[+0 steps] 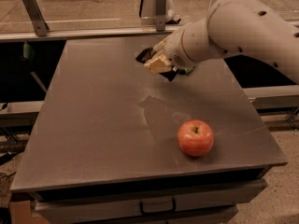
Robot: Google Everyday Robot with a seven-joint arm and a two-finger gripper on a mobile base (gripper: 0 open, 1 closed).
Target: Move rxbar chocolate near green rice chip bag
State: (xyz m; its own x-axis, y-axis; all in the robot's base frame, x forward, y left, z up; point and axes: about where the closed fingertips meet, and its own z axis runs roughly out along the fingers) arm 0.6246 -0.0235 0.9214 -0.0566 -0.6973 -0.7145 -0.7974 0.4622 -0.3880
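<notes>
The jaws of your gripper (pixel 156 63) are closed on the small flat black wrapped rxbar chocolate (pixel 144 55), held above the far part of the grey flat table (pixel 93 125). The puffy green rice chip bag (pixel 188 70) shows only as a sliver behind the gripper, just beside the bar. Carrying looks nearly done; you have lowering and release left. The round red apple (pixel 195 137) sits well apart toward the front edge, and the tabletop under the gripper is open.
</notes>
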